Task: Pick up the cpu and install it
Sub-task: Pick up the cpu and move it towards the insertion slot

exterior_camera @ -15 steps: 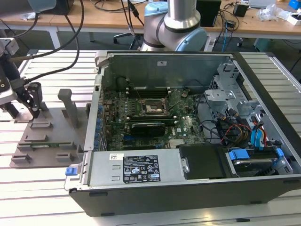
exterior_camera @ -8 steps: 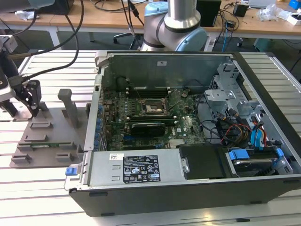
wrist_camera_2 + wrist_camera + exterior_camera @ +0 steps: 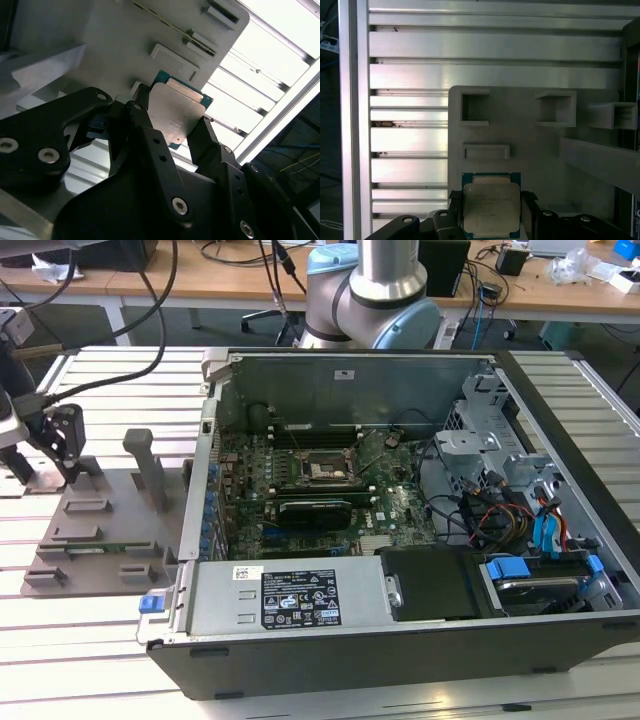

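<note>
Slatted aluminium table is shown bearing an open computer case and, at the exterior view's left, a grey tray with upright posts. The arm is seen rising behind the case, while its gripper is lowered over the tray's far end, well apart from the case. In both wrist views the cpu is clamped by two opposite edges between the black fingers, its silver lid turned toward the cameras. Whether it touches the tray cannot be told. A black socket frame is seen on the board inside the case. A black-and-white label is fixed to the case's metal cover. Faint marks on the cpu's lid cannot be made out.
</note>
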Tool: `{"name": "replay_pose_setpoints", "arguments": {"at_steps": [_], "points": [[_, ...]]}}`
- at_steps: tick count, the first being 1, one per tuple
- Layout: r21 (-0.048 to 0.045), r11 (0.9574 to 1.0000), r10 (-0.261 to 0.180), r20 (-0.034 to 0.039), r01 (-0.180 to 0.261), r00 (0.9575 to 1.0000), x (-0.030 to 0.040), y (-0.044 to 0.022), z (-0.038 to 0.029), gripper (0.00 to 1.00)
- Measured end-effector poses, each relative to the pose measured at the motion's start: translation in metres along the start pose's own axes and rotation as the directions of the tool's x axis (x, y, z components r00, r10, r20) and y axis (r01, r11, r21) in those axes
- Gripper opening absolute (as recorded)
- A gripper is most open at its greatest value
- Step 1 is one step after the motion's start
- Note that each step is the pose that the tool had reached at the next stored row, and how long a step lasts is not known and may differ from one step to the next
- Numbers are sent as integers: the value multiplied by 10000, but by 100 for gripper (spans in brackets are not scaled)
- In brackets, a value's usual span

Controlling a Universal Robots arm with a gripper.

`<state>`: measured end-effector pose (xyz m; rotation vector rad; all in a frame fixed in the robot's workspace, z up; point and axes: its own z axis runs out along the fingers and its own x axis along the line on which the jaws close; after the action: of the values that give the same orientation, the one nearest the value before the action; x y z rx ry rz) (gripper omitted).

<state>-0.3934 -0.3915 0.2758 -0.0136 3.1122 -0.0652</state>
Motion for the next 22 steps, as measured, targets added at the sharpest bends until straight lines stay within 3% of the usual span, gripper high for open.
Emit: {"name": "replay_pose_setpoints", "arguments": {"at_steps": [16, 22], "points": [[0, 10000, 0, -1, 0, 10000, -5, -7, -167, 55], [1, 10000, 0, -1, 0, 10000, -7, -11, -258, 55]]}}
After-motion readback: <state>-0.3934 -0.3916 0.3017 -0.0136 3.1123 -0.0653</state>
